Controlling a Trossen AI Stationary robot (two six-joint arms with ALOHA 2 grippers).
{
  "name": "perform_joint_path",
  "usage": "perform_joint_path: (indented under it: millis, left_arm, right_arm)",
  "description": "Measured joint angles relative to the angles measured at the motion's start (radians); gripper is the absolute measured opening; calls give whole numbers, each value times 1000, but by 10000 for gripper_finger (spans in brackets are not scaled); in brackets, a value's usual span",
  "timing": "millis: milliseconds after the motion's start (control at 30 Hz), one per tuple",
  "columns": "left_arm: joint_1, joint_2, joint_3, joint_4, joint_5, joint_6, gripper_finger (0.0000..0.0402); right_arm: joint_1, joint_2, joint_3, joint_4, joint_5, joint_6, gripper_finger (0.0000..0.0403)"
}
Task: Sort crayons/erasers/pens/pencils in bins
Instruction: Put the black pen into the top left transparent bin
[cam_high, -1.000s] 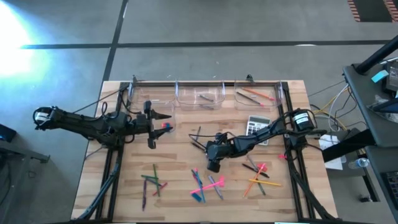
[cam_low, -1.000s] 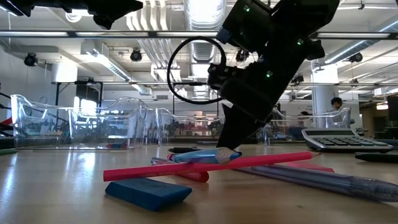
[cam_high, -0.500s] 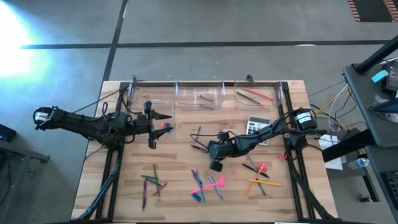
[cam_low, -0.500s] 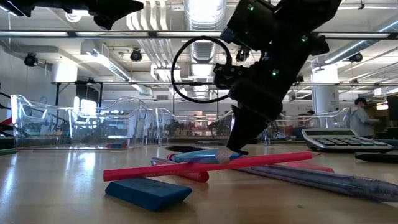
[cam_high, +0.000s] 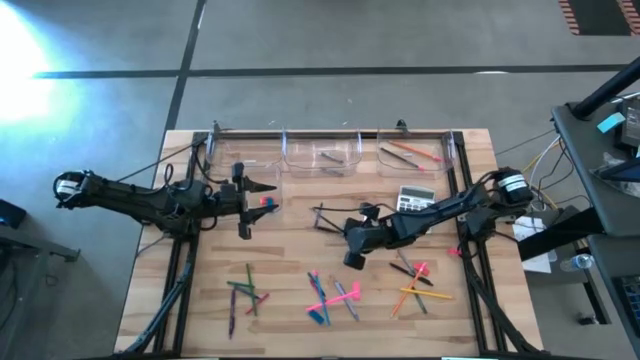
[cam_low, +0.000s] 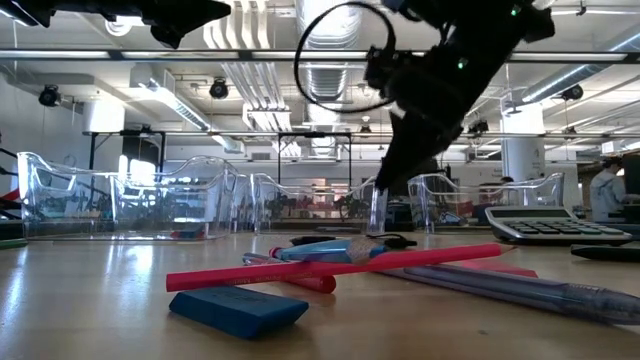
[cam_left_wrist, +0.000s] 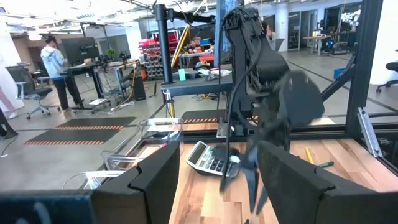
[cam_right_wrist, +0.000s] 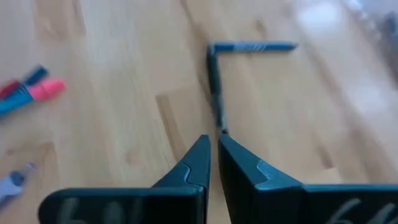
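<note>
My right gripper (cam_high: 338, 222) hangs over the middle of the table, shut and empty above a thin dark pen (cam_right_wrist: 215, 87). In the low view the gripper (cam_low: 385, 187) is well above the wood and nothing hangs from it. A second dark pen (cam_right_wrist: 252, 46) lies flat on the table by the first pen's far end. My left gripper (cam_high: 255, 190) waits high at the left, open, with nothing between its fingers (cam_left_wrist: 155, 180). Clear bins (cam_high: 320, 152) line the far edge. My right gripper has nothing between the two fingertips. The fingers slant down, coming from the table's right side, in line with the pen. The pen lies flat on the table.
A grey calculator (cam_high: 415, 200) lies right of centre. Loose sticks lie near the front in green and purple (cam_high: 245, 290), pink and blue (cam_high: 330, 297), and orange and pink (cam_high: 415, 280). A blue eraser (cam_low: 238, 308) and a long red stick (cam_low: 335, 268) lie nearest the low camera.
My right gripper has risen from the tabletop and drawn back a little toward the table's right edge. The dark pen has stayed on the table.
</note>
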Motion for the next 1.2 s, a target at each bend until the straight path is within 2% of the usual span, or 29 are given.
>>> perform_joint_path:
  millis: [200,333,767,900,1033,1200]
  left_arm:
    - [0,0,0,0,0,0,201]
    - [0,0,0,0,0,0,201]
    - [1,31,2,4,0,0,201]
    - [1,32,3,4,0,0,201]
    - [1,29,4,2,0,0,201]
    - [1,22,4,1,0,1,201]
  right_arm:
    - [6,-17,-22,-2,-6,0,9]
    - [5,17,-26,-9,-31,-1,22]
    - [-13,70,-28,-16,0,-7,155]
    - [-35,77,-38,-14,5,-7,180]
    - [-58,96,-58,-7,-2,-1,182]
    - [-70,121,-77,23,-8,0,162]
